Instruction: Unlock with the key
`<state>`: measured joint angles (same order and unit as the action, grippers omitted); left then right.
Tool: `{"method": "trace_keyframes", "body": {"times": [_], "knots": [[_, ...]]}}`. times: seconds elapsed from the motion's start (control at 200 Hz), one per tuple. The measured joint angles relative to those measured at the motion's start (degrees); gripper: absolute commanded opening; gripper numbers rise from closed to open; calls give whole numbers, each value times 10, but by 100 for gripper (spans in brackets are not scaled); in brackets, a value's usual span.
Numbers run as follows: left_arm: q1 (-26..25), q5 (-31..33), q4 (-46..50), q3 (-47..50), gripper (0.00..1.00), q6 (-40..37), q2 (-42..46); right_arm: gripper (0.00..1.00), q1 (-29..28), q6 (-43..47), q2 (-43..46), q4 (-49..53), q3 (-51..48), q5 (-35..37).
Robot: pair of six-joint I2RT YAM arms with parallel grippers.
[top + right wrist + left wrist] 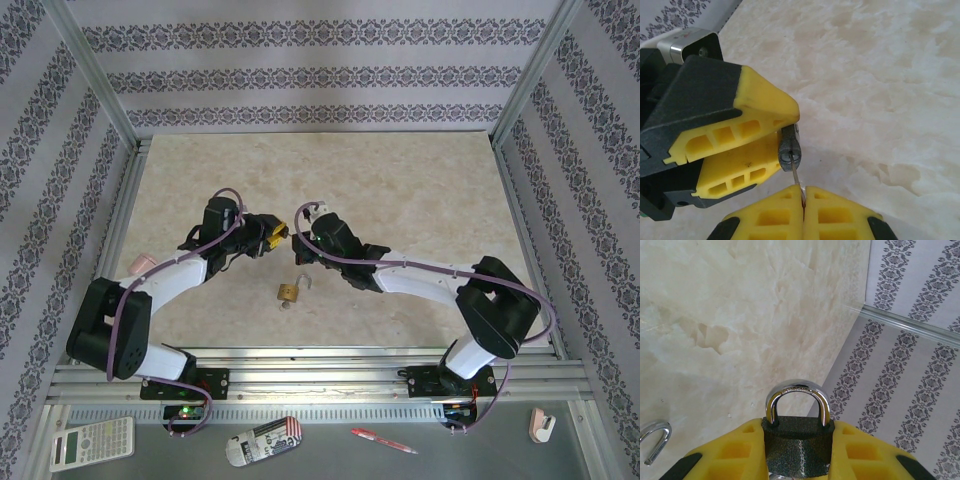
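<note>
Two robot arms meet over the middle of a pale marbled bench [420,190]. The left gripper [270,233] is clenched on a small dark padlock [797,442], its yellow fingers pressing both sides of the body. The silver shackle [797,392] stands up free above them.

The right gripper [803,194] is pinched tight on the key [795,176], a thin silvery sliver of metal. The key is held at its head end between the fingertips, with the narrow blade reaching up to the padlock's underside. The blade tip meets the lock, but I cannot tell whether it sits in the keyway.

The key looks light, stiff and smooth. It would likely slip or twist in the pads, and a blade this thin could bend under sideways force. The best hold is on the flat head, leaving the blade bare. The padlock looks compact, hard and fairly heavy, so a grip on its body suits it.

A brass padlock [290,293] lies on the bench just in front of the grippers, closer to the arm bases. The grippers are almost touching each other, so there is little slack between them. Open bench lies all around, and the metal frame rails [525,85] and patterned walls stand well apart.
</note>
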<state>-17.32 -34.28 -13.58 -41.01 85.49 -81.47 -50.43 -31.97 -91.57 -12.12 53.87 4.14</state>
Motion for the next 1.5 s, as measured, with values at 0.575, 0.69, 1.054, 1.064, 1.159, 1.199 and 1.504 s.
{"method": "trace_keyframes", "body": {"times": [0.575, 0.69, 1.054, 1.064, 1.159, 1.199, 1.504], "knots": [[-18, 19, 59, -49, 0, -58, -8, 0, 1, 28, -21, 25, 22, 2], [-21, 19, 66, -50, 0, -80, -8, 0, 13, 10, -12, 21, 9, -28], [-34, 22, 120, -70, 0, -162, -7, 0, 49, -66, 8, -77, -64, -127], [-34, 23, 122, -71, 0, -164, -6, 0, 50, -69, 8, -81, -66, -131], [-37, 32, 143, -80, 0, -191, 0, 0, 58, -89, 8, -108, -76, -158], [-37, 36, 154, -85, 0, -204, 4, 0, 60, -96, 8, -114, -76, -167], [-46, 93, 256, -130, 0, -316, 21, 0, 68, -132, 8, -147, -76, -204]]}}
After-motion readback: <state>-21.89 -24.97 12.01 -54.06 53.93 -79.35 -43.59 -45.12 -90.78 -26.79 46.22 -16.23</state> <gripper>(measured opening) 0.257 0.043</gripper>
